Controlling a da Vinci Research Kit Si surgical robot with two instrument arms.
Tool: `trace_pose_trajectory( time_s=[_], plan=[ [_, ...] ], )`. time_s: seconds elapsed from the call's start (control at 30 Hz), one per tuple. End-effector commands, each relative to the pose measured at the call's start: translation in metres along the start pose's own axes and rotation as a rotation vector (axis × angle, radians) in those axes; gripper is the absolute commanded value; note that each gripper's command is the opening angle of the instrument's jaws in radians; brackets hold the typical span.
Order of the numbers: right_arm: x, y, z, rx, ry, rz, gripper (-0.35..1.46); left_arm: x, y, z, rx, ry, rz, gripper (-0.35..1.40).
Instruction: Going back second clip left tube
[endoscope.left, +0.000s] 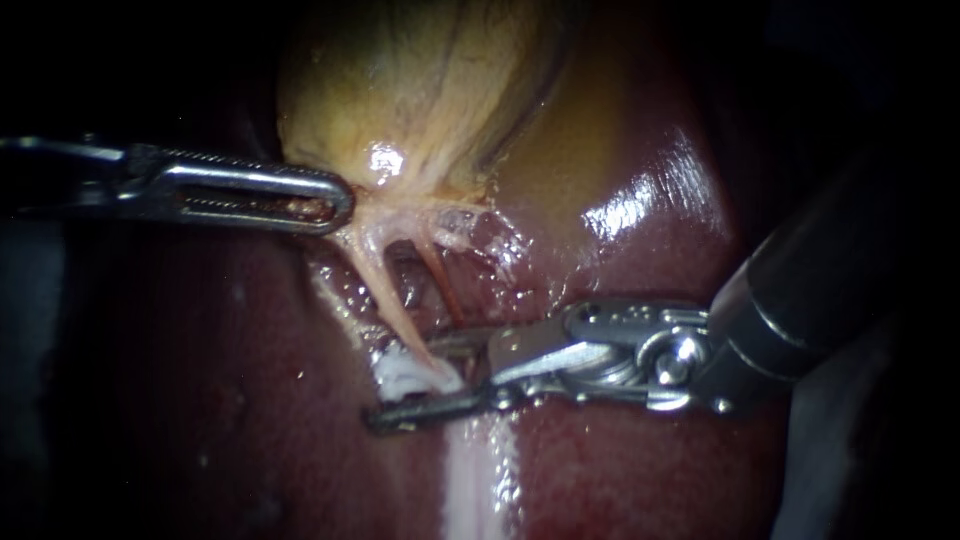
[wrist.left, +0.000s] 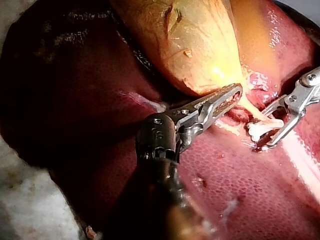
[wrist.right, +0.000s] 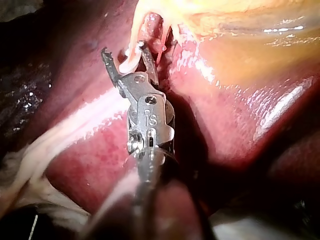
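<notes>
The right instrument (endoscope.left: 405, 383) holds its slim metal jaws apart around a small white clip (endoscope.left: 412, 372), which sits at the near end of the pale, cream-coloured left tube (endoscope.left: 385, 280) over the glistening dark red liver (endoscope.left: 640, 470). On the left, the left instrument (endoscope.left: 338, 200) has its long ridged jaws closed on pale tissue at the narrow end of the yellow-tan gallbladder (endoscope.left: 420, 90). A thin reddish tube (endoscope.left: 447, 290) runs just right of the clipped one.
</notes>
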Motion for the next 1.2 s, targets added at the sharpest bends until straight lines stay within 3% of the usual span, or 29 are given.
trace_pose_trajectory(
  time_s=[0.03, 0.6, 1.2],
  plan=[
    [0.0001, 0.0000, -0.0002, -0.004, 0.001, -0.004, 0.48, 0.0000, 0.0000, 0.0000, 0.000, 0.000, 0.000, -0.35],
    [0.0003, -0.0007, -0.0022, 0.004, 0.003, -0.001, 0.49, 0.0000, 0.0000, 0.0000, 0.000, 0.000, 0.000, -0.35],
    [-0.0011, -0.0019, 0.0015, 0.043, -0.013, 0.009, 0.49, 0.0000, 0.0000, 0.0000, 0.000, 0.000, 0.000, -0.35]
  ],
)
